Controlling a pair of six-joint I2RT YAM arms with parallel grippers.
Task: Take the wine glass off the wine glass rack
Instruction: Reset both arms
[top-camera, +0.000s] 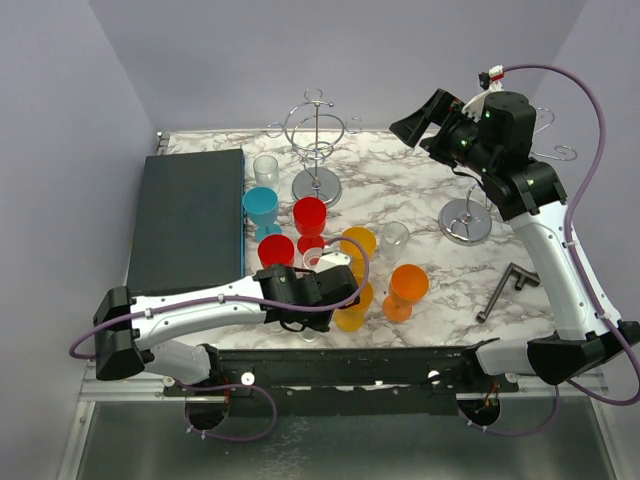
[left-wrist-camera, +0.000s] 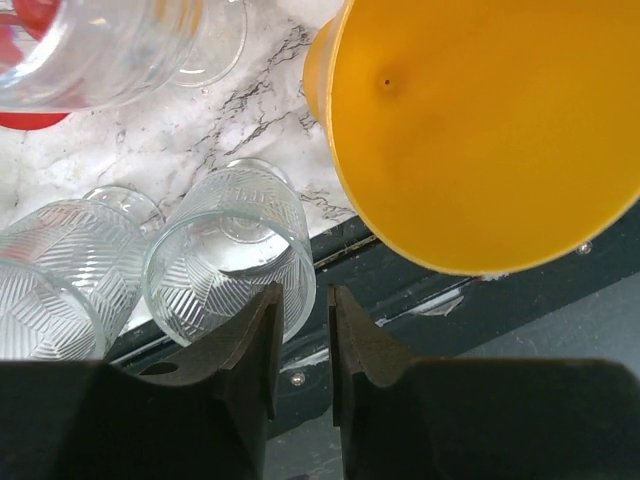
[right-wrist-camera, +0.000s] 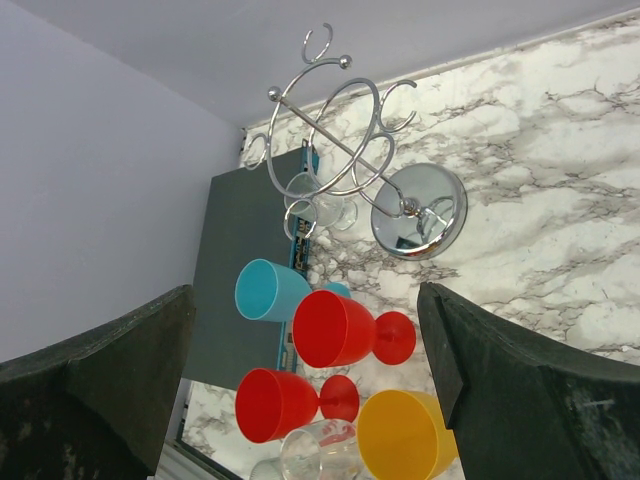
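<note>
The left pincer (left-wrist-camera: 302, 292) is open just a little, beside a clear glass (left-wrist-camera: 225, 250) near the worktop's (left-wrist-camera: 235, 130) near edge. The right pincer (right-wrist-camera: 308, 298) is wide open and empty.

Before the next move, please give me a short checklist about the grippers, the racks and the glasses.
1. Right gripper open and empty: ok.
2. Left gripper free of the clear glass: cannot tell; the fingers are narrowly parted and its rim is at their tips.
3. Room beside the yellow glass: not ok; it is very near the left gripper.
4. Middle rack in the right wrist view: ok.
5. Glass hanging on the right rack: cannot tell; the arm hides part.
</note>
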